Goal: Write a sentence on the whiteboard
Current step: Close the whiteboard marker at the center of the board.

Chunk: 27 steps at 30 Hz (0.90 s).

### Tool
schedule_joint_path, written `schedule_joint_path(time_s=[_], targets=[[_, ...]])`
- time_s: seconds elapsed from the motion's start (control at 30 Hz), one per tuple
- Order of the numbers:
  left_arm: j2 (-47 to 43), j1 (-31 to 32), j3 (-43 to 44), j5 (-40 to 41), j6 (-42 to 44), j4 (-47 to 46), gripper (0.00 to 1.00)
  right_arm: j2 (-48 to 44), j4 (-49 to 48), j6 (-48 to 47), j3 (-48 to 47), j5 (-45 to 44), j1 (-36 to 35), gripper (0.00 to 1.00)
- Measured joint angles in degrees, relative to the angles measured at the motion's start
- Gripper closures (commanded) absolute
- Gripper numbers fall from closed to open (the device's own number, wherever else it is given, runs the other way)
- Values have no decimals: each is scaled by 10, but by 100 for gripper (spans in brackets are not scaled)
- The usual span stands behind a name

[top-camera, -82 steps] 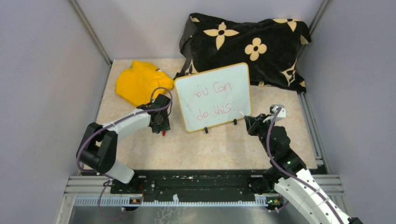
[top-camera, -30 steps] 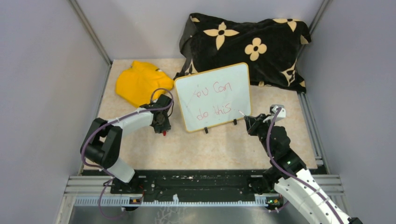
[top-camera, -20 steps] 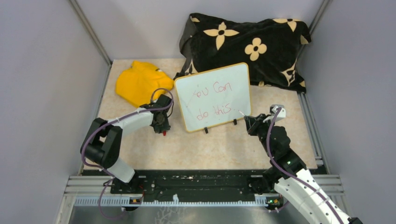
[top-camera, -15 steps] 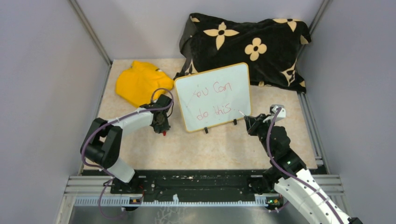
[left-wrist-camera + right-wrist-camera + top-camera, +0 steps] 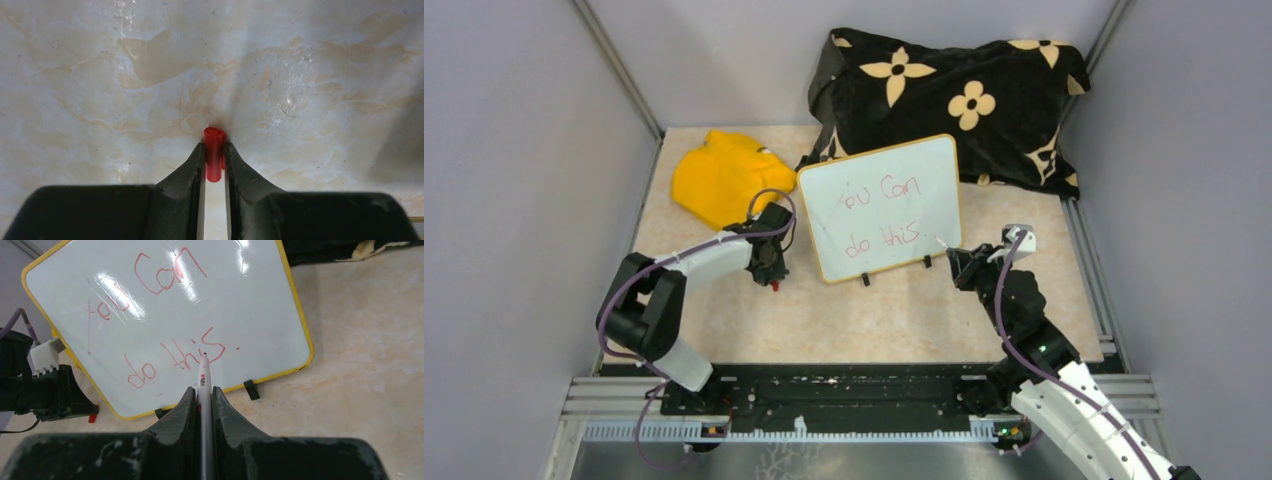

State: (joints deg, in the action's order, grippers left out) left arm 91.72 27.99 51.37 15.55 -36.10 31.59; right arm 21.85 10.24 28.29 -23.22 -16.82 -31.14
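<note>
Whiteboard point(image 5: 880, 207), one only, stands tilted back on the marbled worktop point(image 5: 874, 320) near its middle. Its upper edge is just in front of a single black blanket point(image 5: 954, 95) printed with pale flowers, two of them showing whole. Two small black clip feet show under the board's lower rim, one point(image 5: 864, 280) toward the left and one point(image 5: 927, 262) toward the right. The sentence point(image 5: 170, 315) runs in thin red marker over two lines and four words: "You Can" above, "do this" below, with one red dot after the last word.

One crumpled yellow cloth point(image 5: 724, 175) lies at the far left of the worktop, just beside the board's upper left corner.

Two arms reach in, one to each side of the board. The left claw point(image 5: 214, 146) points down at the worktop just left of the board's lower left corner. Its two fingers are pressed against either side of one short red cap point(image 5: 214, 157); whether the cap touches the worktop cannot be told. The right claw point(image 5: 203, 389) sits by the board's lower right corner, clamped on one thin white marker point(image 5: 204, 382). In the right wrist view the marker's tip lines up with the "s" of "this". Whether it touches the board cannot be told.
</note>
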Motion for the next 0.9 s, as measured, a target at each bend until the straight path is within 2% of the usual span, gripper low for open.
schedule_joint_path(time_s=[0.1, 0.6, 0.9], targets=[[0, 0, -1, 0, 0, -1, 100, 0, 0, 0, 0, 0, 0, 100], [-20, 0, -18, 9, -10, -8, 100, 0, 0, 0, 0, 0, 0, 100], [-117, -4, -28, 16, -14, 10, 100, 0, 1, 0, 0, -1, 0, 100]])
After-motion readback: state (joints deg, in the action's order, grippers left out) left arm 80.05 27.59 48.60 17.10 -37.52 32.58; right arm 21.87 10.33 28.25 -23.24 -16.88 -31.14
